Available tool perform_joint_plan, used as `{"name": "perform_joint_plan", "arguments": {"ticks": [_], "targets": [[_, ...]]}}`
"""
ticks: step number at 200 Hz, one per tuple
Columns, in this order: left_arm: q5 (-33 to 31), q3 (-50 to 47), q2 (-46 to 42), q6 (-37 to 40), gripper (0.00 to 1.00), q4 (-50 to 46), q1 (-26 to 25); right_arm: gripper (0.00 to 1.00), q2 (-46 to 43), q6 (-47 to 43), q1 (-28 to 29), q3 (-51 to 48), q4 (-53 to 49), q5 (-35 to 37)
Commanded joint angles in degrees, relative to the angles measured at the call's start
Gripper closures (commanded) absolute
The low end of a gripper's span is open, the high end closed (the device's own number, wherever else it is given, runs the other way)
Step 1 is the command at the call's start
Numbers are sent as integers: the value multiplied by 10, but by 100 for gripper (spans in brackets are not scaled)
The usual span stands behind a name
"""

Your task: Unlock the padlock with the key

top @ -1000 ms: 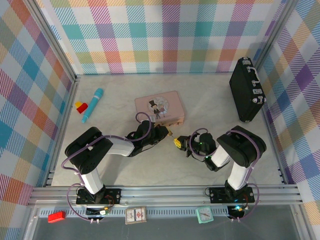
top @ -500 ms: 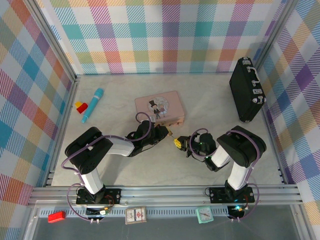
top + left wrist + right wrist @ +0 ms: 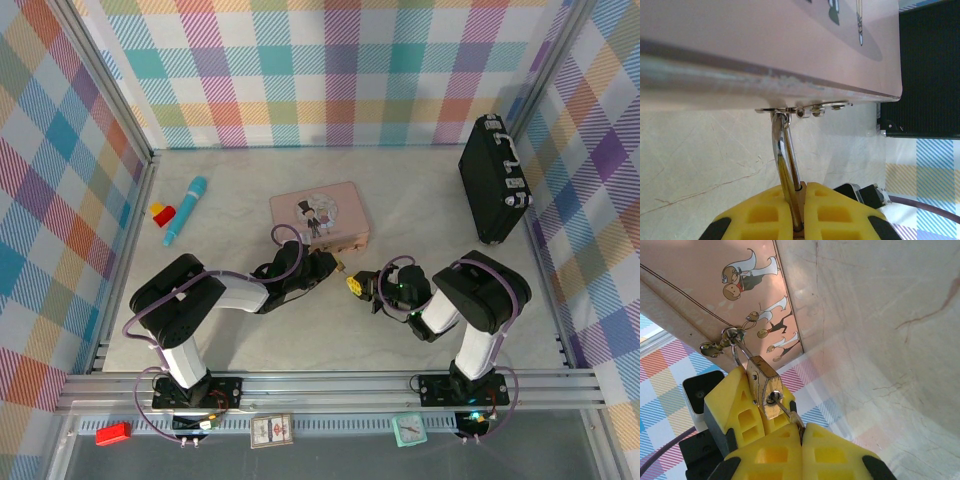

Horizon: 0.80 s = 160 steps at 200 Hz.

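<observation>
The small brass padlock [image 3: 765,385] hangs by its silvery shackle [image 3: 782,155] from the hasp [image 3: 730,337] on the front of the pink illustrated tin [image 3: 318,212]. My left gripper [image 3: 802,189] is shut on the padlock's body, and its yellow fingers [image 3: 737,402] show behind the lock in the right wrist view. My right gripper [image 3: 801,429] is shut on the head of the thin silvery key [image 3: 786,412]. The key's blade sits in the keyhole on the lock's underside. In the top view the two grippers [image 3: 345,275] meet just in front of the tin.
A black case [image 3: 493,180] stands on edge at the back right. A blue marker [image 3: 185,208] and a red-and-yellow block [image 3: 161,212] lie at the back left. Plaid walls enclose the marble-patterned table [image 3: 420,200].
</observation>
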Motion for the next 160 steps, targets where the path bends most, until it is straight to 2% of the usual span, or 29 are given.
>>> {"name": "perform_joint_plan", "arguments": {"ticks": [1, 160], "targets": [[27, 6, -25, -13, 94, 71, -11, 100, 6, 3, 2, 5, 28, 5], [33, 4, -25, -12, 94, 74, -15, 100, -9, 4, -15, 23, 27, -9]]}}
